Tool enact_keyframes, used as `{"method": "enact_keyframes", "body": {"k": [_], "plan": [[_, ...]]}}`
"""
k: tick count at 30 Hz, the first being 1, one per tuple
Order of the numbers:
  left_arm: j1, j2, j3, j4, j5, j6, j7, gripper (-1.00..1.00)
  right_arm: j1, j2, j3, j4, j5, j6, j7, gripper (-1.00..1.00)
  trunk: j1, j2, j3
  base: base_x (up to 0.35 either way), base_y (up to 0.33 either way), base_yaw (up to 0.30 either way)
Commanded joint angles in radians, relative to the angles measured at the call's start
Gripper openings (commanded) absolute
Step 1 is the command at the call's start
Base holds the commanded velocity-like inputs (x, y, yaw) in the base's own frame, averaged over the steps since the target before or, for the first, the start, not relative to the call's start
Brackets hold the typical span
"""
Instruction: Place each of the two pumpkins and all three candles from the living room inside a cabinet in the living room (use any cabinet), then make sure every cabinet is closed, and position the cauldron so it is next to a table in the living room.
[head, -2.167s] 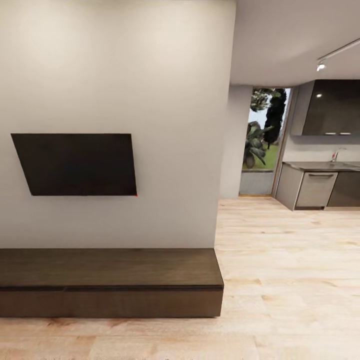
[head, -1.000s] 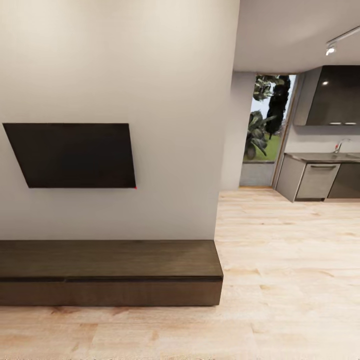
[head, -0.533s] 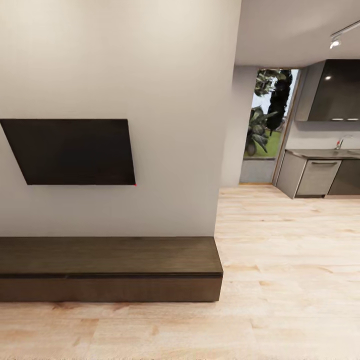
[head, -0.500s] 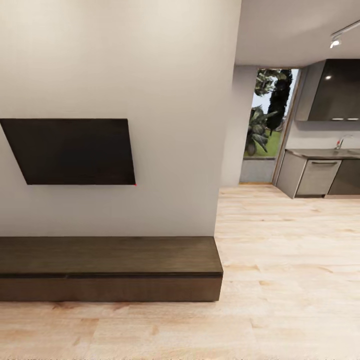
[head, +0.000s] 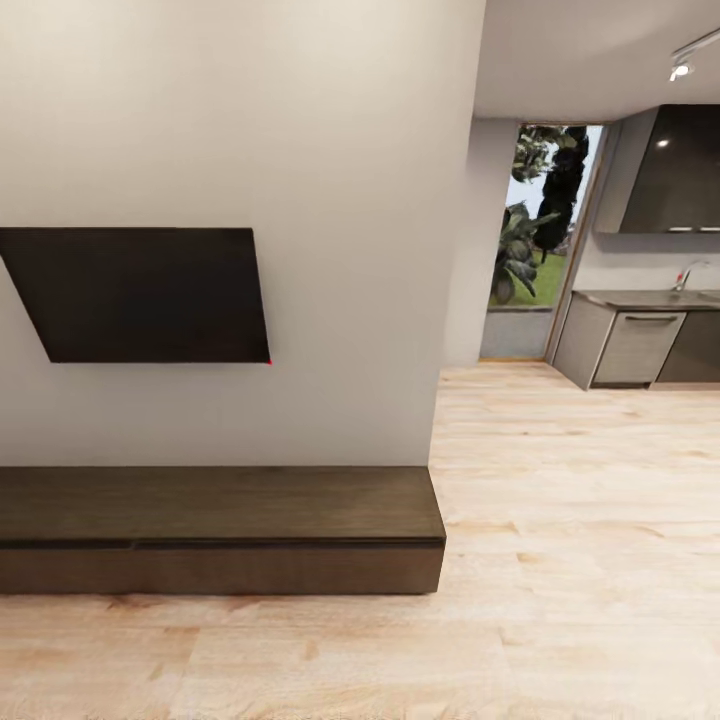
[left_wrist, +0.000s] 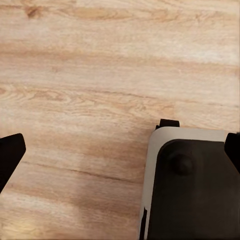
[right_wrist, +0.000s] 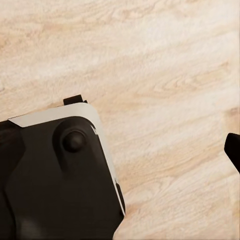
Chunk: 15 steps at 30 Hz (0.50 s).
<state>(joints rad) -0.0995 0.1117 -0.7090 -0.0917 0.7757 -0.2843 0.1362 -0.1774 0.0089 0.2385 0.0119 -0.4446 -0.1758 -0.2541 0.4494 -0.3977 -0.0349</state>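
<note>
While the head camera faces the living-room wall, the cabinet (head: 220, 530) stretches across the lower left of the frame, its plain dark fronts all shut and its flat top bare. Above it, at mid-left, a black television (head: 145, 295) hangs on the pale wall (head: 330, 150). Light wood floor (head: 560, 520) fills the lower right, running back to a glass door (head: 540, 215) with greenery behind it, and grey kitchen units (head: 635, 345) sit at the right edge. Down at the wrists, the left gripper (left_wrist: 120, 150) shows dark fingertips at both sides of its frame, spread wide, holding nothing, over the robot's base (left_wrist: 192, 185). The right gripper shows both fingertips, spread wide open.
</note>
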Motion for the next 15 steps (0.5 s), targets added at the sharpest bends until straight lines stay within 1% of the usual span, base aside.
{"method": "enact_keyframes", "body": {"k": [1,15], "plan": [[0.0,0.0,-0.009,-0.002,0.004,-0.001,0.006,1.0,0.0,0.0,0.008,0.001,-0.009,-0.004,-0.002,1.0,0.001,-0.002,-0.004,0.0,0.0,0.0],[0.0,0.0,-0.009,-0.002,0.004,-0.001,0.006,1.0,0.001,0.0,0.008,0.0,-0.009,-0.005,-0.002,1.0,0.001,-0.002,-0.027,0.0,0.0,0.0]]}}
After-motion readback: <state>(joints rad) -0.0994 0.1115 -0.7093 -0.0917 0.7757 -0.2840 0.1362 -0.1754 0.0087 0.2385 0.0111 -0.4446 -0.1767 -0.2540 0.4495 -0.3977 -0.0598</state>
